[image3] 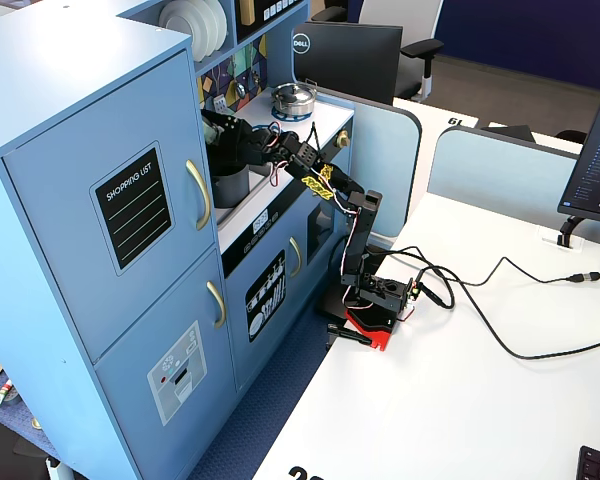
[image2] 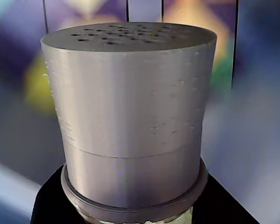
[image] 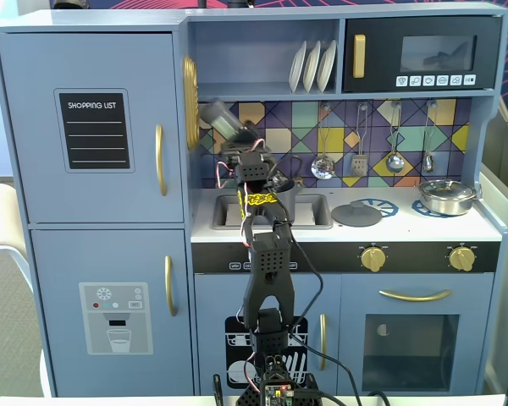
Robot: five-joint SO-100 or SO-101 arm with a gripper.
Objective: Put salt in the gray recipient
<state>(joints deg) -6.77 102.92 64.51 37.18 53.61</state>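
Slim light gray cylindrical salt shaker (image2: 130,116) with darker perforated top filling the wrist view, clenched in the jaws (image: 237,139), tilted up-left, matte gray toy pot (image3: 230,186) below the jaws

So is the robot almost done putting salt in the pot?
Partly. Done: the gripper has lifted the salt shaker and holds it tilted above the sink area. Left: the gray pot sits below in a fixed view; no shaking or pouring shows yet.

Gray salt (image: 223,119) shaker tilted, raised above matte gray recipient (image3: 230,186) in sink
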